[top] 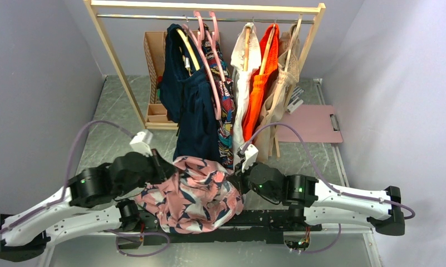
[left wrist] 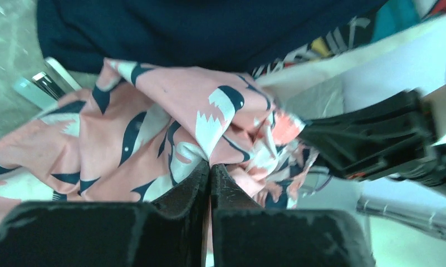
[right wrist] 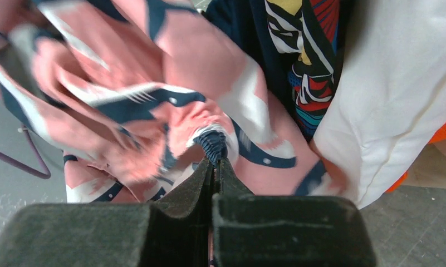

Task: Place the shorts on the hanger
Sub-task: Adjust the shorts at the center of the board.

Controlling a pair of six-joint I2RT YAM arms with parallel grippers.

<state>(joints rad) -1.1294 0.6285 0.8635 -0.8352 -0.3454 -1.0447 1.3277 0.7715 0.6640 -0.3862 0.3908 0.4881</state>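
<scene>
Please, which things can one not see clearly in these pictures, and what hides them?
- Left wrist view: which part of the shorts the left gripper pinches; folds hide it.
- Right wrist view: the shorts left of the right gripper are blurred.
- Top view: where either gripper meets the shorts, hidden under cloth.
- Top view: the hanger's full shape, partly hidden among hung clothes.

White arm links [top: 351,196], black joints [top: 268,183] — green lights [top: 82,181], mauve cables [top: 101,122], black fingers [left wrist: 181,192]
</scene>
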